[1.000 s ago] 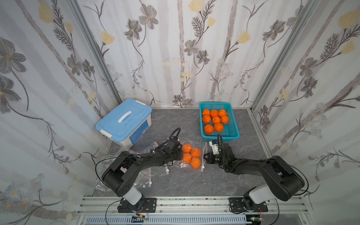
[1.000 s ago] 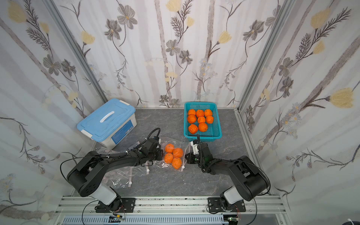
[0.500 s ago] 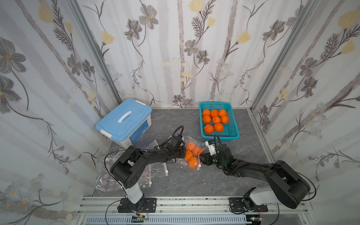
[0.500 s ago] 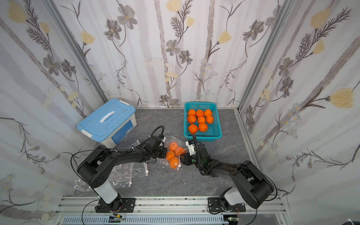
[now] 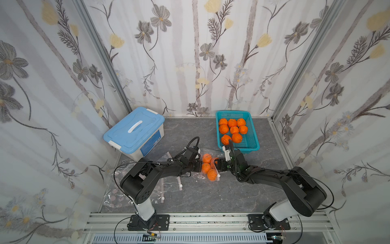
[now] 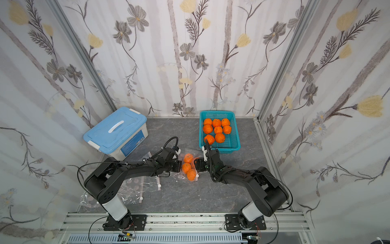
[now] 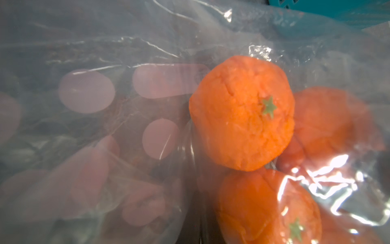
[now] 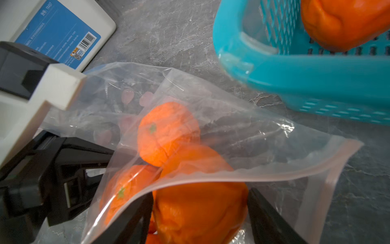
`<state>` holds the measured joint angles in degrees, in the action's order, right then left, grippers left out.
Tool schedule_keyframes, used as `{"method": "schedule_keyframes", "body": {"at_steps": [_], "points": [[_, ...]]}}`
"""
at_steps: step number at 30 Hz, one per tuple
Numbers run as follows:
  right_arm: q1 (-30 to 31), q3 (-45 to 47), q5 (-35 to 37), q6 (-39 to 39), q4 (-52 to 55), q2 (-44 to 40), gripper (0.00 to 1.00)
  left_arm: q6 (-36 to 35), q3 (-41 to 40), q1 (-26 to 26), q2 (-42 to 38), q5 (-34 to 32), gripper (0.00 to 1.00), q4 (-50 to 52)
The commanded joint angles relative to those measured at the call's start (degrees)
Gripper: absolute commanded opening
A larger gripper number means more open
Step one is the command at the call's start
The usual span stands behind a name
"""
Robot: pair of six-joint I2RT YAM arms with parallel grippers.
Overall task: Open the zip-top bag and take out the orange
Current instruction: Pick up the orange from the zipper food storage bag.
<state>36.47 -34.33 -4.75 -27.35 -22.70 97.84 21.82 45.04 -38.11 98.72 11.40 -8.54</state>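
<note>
The clear zip-top bag [image 5: 207, 168] lies mid-table in both top views with several oranges inside. My left gripper [image 5: 198, 166] is shut on the bag's plastic at its left side; its black fingers [image 8: 88, 154] pinch the film in the right wrist view. My right gripper [image 5: 217, 164] is at the bag's right end. In its wrist view the zip strip [image 8: 232, 176] arcs open, and the open right gripper [image 8: 200, 192] has a finger on each side of the nearest orange [image 8: 200, 211]. In the left wrist view more oranges [image 7: 242, 112] show through the film.
A teal basket [image 5: 250, 141] holding several oranges stands just behind the right gripper. A blue-lidded box [image 5: 135, 131] sits at the back left. Empty clear bags [image 5: 166, 186] lie on the grey table near the left arm's base.
My right gripper has opened and moved left into the bag's mouth, around an orange. The left gripper stayed shut and moved right with the bag, bunching the oranges into a column.
</note>
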Motion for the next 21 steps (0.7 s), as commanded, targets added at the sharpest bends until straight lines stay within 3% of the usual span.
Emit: {"method": "schedule_keyframes", "body": {"at_steps": [1, 8, 11, 15, 21], "points": [[0.07, -1.53, -0.31, 0.65, 2.05, 2.32, 0.71, -0.97, -0.21, -0.07, -0.68, 0.65, 0.05, -0.12], [0.21, -2.85, -6.54, 1.1, 1.88, 5.65, 0.67, -1.26, -0.44, -0.05, -2.91, 0.4, 0.05, 2.83], [0.27, -2.57, -8.83, 0.93, 1.0, 5.53, 0.58, -0.5, -0.61, -0.04, -3.53, 0.04, 0.04, 3.09], [0.31, -2.34, -8.81, 0.89, 3.79, 3.36, 0.46, 0.45, -1.46, -0.04, -4.47, -1.2, 0.04, 2.91], [0.2, 0.94, -4.6, 1.99, 10.52, -3.41, 0.4, -0.91, -1.58, 0.04, -5.02, -4.46, 0.01, 3.59]]}}
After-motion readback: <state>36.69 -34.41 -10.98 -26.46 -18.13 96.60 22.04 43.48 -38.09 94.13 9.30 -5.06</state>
